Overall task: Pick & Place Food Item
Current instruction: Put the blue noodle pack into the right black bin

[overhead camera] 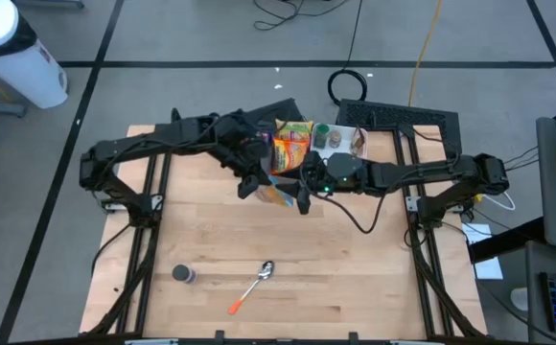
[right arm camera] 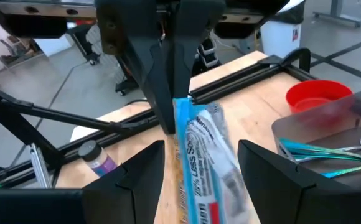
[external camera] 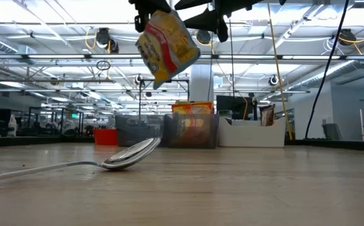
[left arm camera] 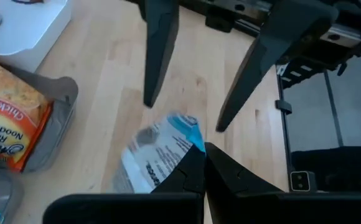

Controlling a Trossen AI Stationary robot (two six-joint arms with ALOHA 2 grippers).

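Fingers of your left gripper (left arm camera: pixel 202 163) pinch the noodle packet (external camera: pixel 167 45) by its top edge, hanging it lengthwise above the table; your right gripper (right arm camera: pixel 199 163) stands open, straddling it.

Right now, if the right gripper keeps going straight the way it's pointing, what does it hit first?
The noodle packet held by the left gripper; it hangs between the right gripper's open fingers, though depth is unclear.

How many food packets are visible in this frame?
3: one noodle packet hangs above the table, pinched by the left gripper; two others sit in the bin at the table's far edge. More may be hidden there.
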